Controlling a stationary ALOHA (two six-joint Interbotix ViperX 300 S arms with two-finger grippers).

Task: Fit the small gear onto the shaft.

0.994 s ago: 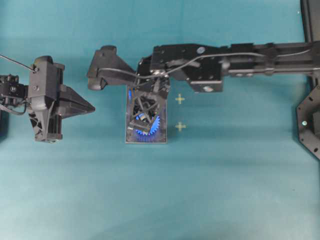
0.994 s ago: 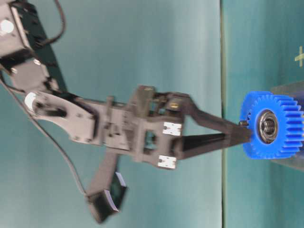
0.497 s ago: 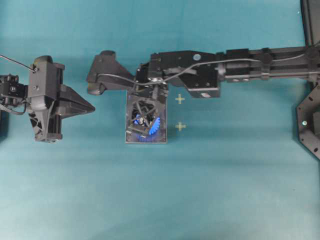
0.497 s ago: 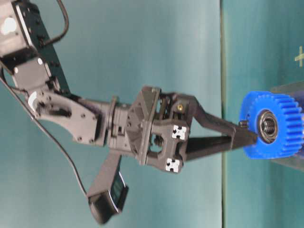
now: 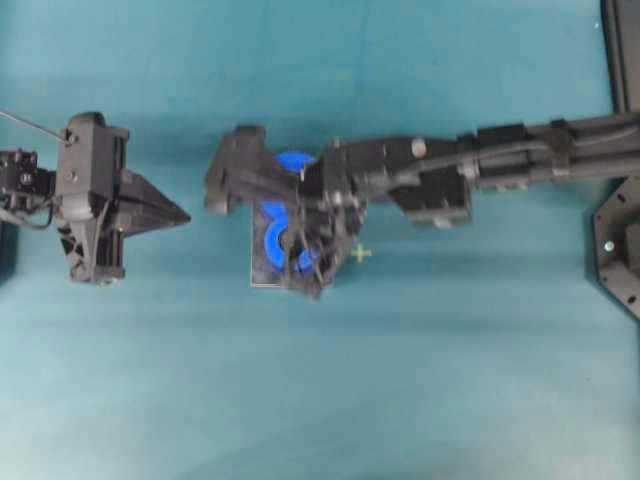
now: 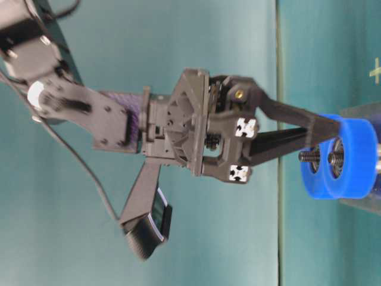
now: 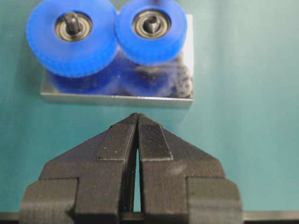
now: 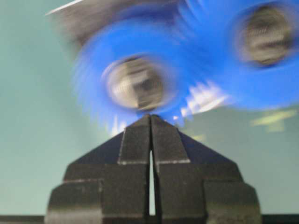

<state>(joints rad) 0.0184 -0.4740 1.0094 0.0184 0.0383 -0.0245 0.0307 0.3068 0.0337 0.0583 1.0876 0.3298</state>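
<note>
- A plain teal worktop (image 5: pixel 450 380) fills every view; two small pale cross marks are on it, one just beside the grey plate (image 7: pixel 117 99). Nothing of the room beyond shows.
- The plate lies flat on the worktop, between the two arms in the overhead view.
- Two blue gears sit side by side on the plate, both flat, faces up, their axes standing upright.
- In the left wrist view, the small gear (image 7: pixel 152 29) is the right-hand one. Its silver-and-black hub faces up with a dark pin end at its centre, so it appears to sit on the shaft (image 7: pixel 150 22).
- The large gear (image 7: pixel 71 37) lies to its left, rims touching or nearly so.
- Both gears look smeared, with teeth blurred.
- The left pincer (image 7: pixel 137 122) has its two black fingers pressed together, holding nothing. The plate and gears lie straight ahead of its tips, apart from them.
- The right pincer (image 8: pixel 150 122) is also pressed together and empty. A blurred blue gear lies just beyond its tips; whether they touch cannot be told.
- In the side view the right pincer points at the gears' edge.
</note>
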